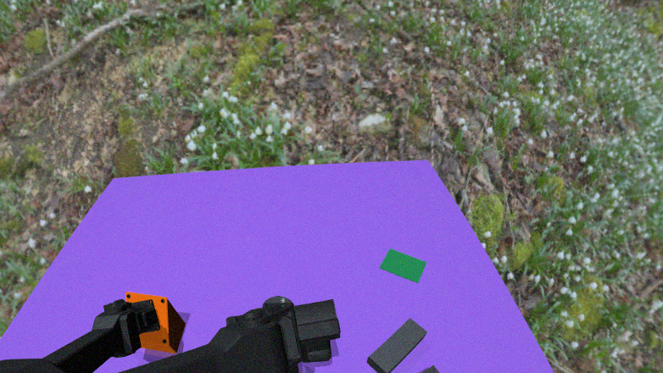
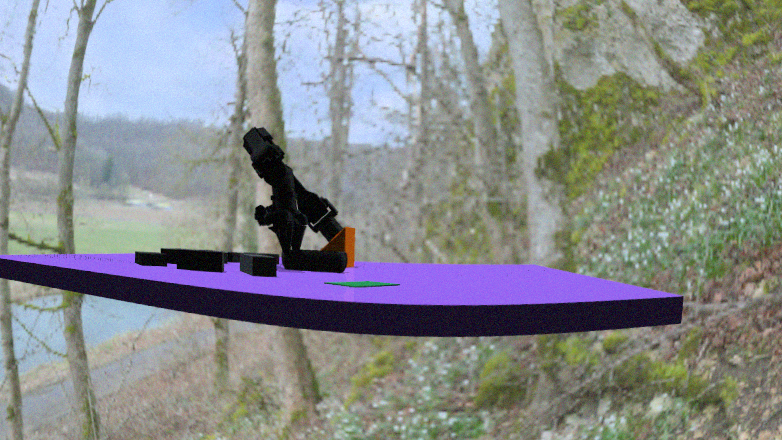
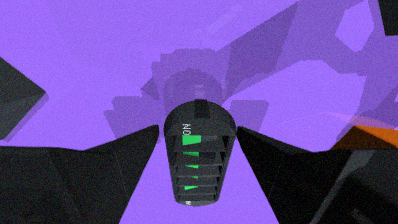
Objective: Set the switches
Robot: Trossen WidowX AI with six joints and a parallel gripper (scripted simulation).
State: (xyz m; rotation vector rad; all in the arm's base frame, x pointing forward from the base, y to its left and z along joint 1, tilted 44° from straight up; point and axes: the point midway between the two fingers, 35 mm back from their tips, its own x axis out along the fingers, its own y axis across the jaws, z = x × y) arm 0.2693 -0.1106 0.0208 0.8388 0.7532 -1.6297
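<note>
The dark grey controller unit (image 2: 322, 261) (image 3: 204, 172) sits upright on the bench, its rocker switches facing up. In the wrist view its rounded end marked ON is nearest the fingertips, and green ends show on several rockers in a row; how each is pressed is hard to tell. The label on the underside is hidden. My gripper (image 2: 292, 249) (image 3: 198, 129) is open and low over the unit, one finger on each side of it, with narrow gaps at the tips. In the top view the arm hides the unit.
An orange bracket (image 1: 167, 320) (image 2: 349, 246) (image 3: 380, 136) stands close by the unit, to the right in the wrist view. A dark grey block (image 1: 396, 345) (image 3: 17, 102) lies on the other side. A flat green plate (image 1: 403, 265) (image 2: 362, 284) lies farther out. Several dark blocks show in the exterior view.
</note>
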